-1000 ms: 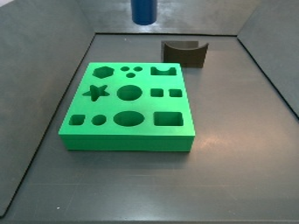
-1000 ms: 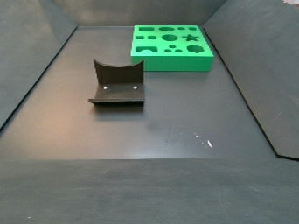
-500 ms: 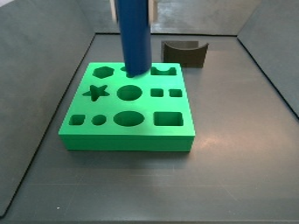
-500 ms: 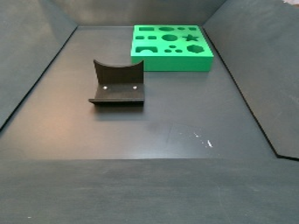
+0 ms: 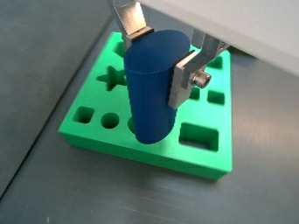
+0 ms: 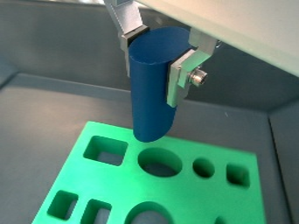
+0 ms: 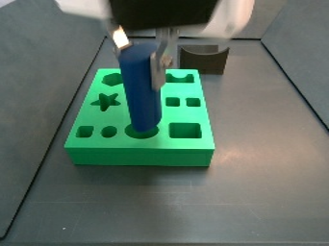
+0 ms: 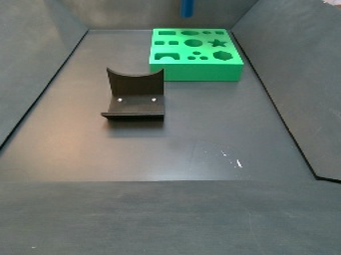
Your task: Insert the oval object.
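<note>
Dark grey tabletop (image 8: 173, 159) inside a walled enclosure. Oval object (image 7: 139, 88) upright, dark blue, clamped near its top between the pincer (image 5: 163, 54) plates; silver fingers (image 6: 183, 77) pressed flat on both sides, so narrow and holding the peg. Peg's lower end hanging over the green block (image 7: 193, 144), front row, over or just at the oval hole between the small round hole (image 7: 110, 131) and the large rectangular hole (image 7: 188, 129). Cannot tell from a side view whether the tip is already inside or only touching the rim. Only a sliver of blue at the top edge visible in a side view (image 8: 188, 8).

Step in hand, judged: lining up and lowering into the oval slot. To do well: match peg's long axis to the slot's long axis before descent, keep peg vertical, go down slow, no side push against the rim, release only once seated. Risk: slight twist jams the peg on the hole edge or shifts the block.

Fixture (image 8: 132, 96) well apart from the block, nearer the camera in that side view; not involved.
</note>
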